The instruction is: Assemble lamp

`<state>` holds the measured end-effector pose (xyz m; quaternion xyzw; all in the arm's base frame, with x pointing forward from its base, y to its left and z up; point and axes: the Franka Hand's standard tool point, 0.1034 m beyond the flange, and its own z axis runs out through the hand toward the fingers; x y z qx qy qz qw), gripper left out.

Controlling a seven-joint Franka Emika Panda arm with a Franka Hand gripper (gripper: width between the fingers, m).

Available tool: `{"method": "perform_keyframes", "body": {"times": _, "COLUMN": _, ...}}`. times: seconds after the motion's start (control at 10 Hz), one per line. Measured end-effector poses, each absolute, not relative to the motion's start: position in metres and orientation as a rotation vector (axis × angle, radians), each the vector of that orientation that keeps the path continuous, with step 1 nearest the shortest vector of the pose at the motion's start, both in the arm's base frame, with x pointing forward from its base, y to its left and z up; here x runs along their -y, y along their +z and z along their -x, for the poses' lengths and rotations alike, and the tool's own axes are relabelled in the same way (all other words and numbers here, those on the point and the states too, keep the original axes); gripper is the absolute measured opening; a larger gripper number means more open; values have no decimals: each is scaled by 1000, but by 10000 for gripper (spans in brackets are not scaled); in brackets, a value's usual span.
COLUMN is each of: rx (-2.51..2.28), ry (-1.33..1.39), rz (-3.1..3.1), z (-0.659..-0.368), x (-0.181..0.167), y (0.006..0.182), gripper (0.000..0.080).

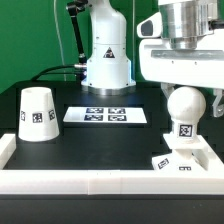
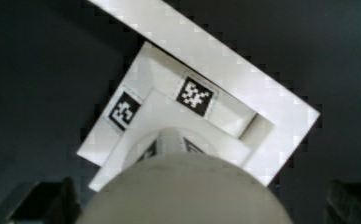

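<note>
Tool (image 1: 186, 88): jaws spread wide, straddling the bulb (image 1: 185, 108) without gripping it. Bulb: upright on the base (image 1: 183, 158), in the near corner at the exterior view's right, against the white rail (image 1: 100, 183). Shade (image 1: 38, 112): standing well apart on the tabletop (image 1: 90, 140), exterior view's left. Marker board (image 1: 106, 115): flat, mid-tabletop, farther back.

Low front exterior view, close downward wrist view, both showing bulb (image 1: 185, 106) (image 2: 180, 190)
</note>
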<state>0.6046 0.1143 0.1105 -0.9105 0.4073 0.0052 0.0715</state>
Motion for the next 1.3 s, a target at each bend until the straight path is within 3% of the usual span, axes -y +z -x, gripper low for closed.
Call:
{"method": "perform_keyframes", "body": {"times": 0.6, "rx": -602, "ry": -26, "rz": 2941, "z": -604, "x": -112, "y": 108, "gripper": 699}}
{"method": "perform_keyframes", "body": {"times": 0.8, "rx": -83, "ry": -93, "rz": 3048, "z": -608, "x": -104, "y": 108, "gripper": 699}}
{"method": "perform_keyframes", "body": {"times": 1.3, "rx": 603, "ry": -120, "rz": 3036, "z": -611, "x": -98, "y": 109, "gripper": 699}}
